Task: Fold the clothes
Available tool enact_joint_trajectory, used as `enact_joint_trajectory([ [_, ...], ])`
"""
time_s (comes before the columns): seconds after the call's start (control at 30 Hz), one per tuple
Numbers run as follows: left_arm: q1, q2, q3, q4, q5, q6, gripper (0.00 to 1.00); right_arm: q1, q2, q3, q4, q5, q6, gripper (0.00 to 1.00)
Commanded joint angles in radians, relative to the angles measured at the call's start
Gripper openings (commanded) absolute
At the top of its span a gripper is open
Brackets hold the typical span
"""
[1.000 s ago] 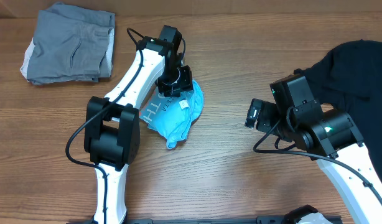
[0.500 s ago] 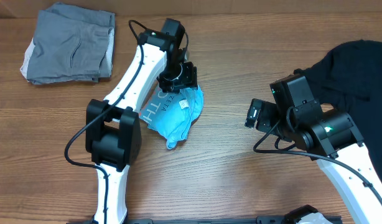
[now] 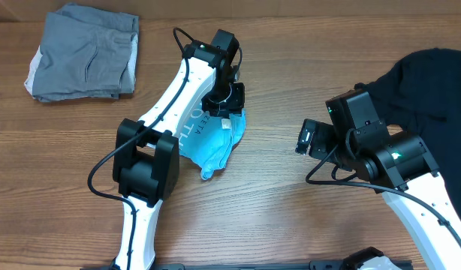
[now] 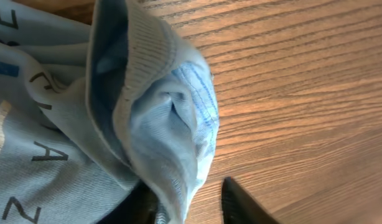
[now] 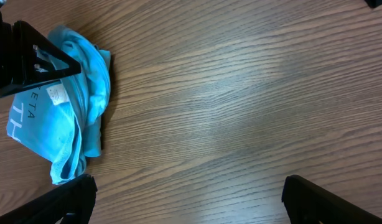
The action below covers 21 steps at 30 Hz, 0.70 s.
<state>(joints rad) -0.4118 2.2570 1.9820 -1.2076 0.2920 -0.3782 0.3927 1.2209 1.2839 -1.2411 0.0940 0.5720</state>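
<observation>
The light blue T-shirt lies bunched near the table's middle, with dark lettering showing on it. My left gripper sits at its upper right edge. In the left wrist view a thick fold of the shirt with its ribbed collar stands between the jaws of the left gripper. The fold rests against the left finger, while a gap of bare wood separates it from the right finger. My right gripper hovers wide open over bare wood, and the shirt lies far to its left. A black T-shirt lies at the right edge.
A folded grey garment sits at the back left corner. The right arm's body covers part of the black T-shirt. Bare wooden tabletop stretches between the two arms and along the front.
The left arm has shifted right and slightly forward over the blue shirt's upper edge. Its jaws have narrowed around the fold. The right arm has not moved.
</observation>
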Motion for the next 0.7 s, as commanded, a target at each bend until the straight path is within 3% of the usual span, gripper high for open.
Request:
enact_joint_trajectory([
  [0.0,-0.013,0.012,-0.001,0.003,-0.01,0.015,0.22,-0.002,0.001,0.006,0.005,0.01,0.002,1.0],
  [0.1,-0.029,0.012,-0.005,0.01,-0.011,0.006,0.09,-0.002,0.001,0.006,0.005,0.01,0.002,1.0],
  [0.23,-0.069,0.012,-0.006,0.006,-0.01,0.004,0.07,-0.002,0.001,0.006,0.005,0.01,0.002,1.0],
  [0.37,-0.111,0.012,-0.006,-0.021,-0.011,0.004,0.11,-0.002,0.001,0.006,0.005,0.01,0.002,1.0],
  [0.43,-0.128,0.012,-0.006,-0.038,-0.012,0.006,0.26,-0.002,0.001,0.006,0.005,0.01,0.002,1.0],
  [0.57,-0.144,0.012,-0.006,-0.062,-0.011,0.017,0.3,-0.002,0.001,0.006,0.005,0.01,0.002,1.0],
  [0.67,-0.145,0.012,-0.006,-0.087,-0.011,0.026,0.26,-0.002,0.001,0.006,0.005,0.01,0.002,1.0],
])
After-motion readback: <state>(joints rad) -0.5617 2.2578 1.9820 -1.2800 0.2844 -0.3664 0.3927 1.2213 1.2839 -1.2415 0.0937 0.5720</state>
